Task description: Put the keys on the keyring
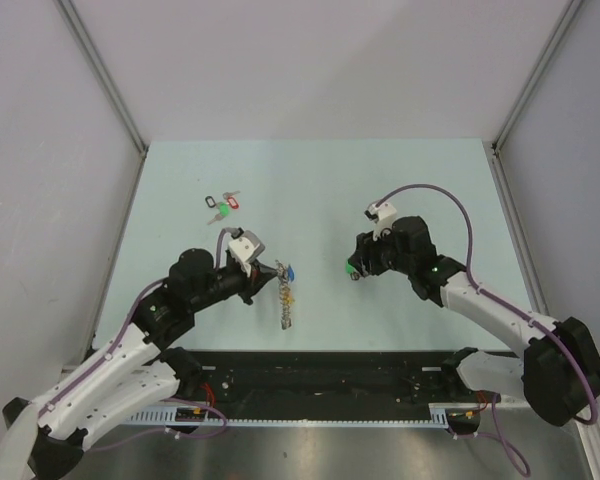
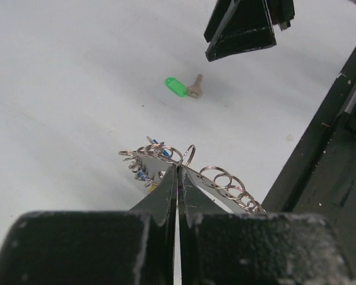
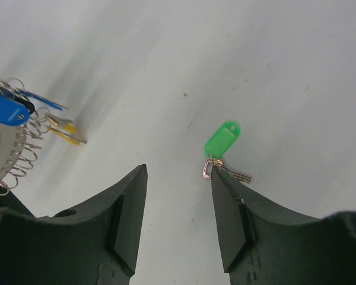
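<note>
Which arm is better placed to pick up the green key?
Right. The right end effector, open, hangs over the green key; the left end effector is shut on the keyring.

Top external: fixed high above the near edge of the pale green table (image 1: 400,190), looking steeply down from afar. Takes in the whole tabletop, with the left gripper (image 1: 262,276) left of centre and the right gripper (image 1: 356,268) right of centre.

Left wrist: rides just behind its own fingers (image 2: 160,202) at bottom centre. Faces forward and down across the table, very near the keyring (image 2: 225,181). Catches the green-tagged key (image 2: 183,88) and the right gripper's fingers in the upper half.

Right wrist: sits close behind its own fingers (image 3: 127,208), looking down at the tabletop from near.

Shared by all three: the green-tagged key and the keyring, here at centre right and the left edge.
</note>
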`<action>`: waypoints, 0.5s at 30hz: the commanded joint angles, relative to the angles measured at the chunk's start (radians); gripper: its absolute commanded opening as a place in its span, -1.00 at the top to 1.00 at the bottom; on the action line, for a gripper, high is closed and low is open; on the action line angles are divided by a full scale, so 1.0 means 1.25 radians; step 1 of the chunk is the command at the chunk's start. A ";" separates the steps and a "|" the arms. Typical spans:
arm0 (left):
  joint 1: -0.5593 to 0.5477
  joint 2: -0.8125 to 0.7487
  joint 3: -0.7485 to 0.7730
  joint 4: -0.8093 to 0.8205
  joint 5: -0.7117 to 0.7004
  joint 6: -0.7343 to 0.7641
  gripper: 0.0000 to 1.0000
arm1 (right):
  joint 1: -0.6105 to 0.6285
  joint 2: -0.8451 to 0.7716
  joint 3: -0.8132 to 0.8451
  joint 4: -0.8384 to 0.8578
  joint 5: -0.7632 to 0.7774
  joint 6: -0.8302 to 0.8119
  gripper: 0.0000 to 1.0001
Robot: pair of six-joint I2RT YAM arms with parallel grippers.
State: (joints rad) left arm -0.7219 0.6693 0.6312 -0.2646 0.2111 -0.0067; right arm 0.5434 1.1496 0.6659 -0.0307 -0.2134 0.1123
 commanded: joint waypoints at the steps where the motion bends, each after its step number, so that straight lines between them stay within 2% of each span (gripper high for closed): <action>1: 0.052 -0.009 0.012 0.048 0.031 -0.030 0.99 | 0.025 0.045 0.051 -0.005 0.059 0.013 0.00; 6: 0.087 -0.010 0.003 0.062 0.078 -0.030 0.99 | 0.074 0.061 0.053 0.083 -0.046 -0.024 0.06; 10: 0.100 -0.009 0.001 0.070 0.110 -0.031 1.00 | 0.119 0.073 0.047 0.266 -0.223 -0.046 0.06; 15: 0.105 -0.010 -0.003 0.074 0.128 -0.034 0.99 | 0.152 0.111 0.050 0.462 -0.353 -0.038 0.09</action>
State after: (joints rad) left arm -0.6025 0.6693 0.6270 -0.2523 0.3126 -0.0273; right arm 0.7097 1.2545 0.6918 0.2668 -0.4713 0.0750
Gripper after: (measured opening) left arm 0.003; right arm 0.464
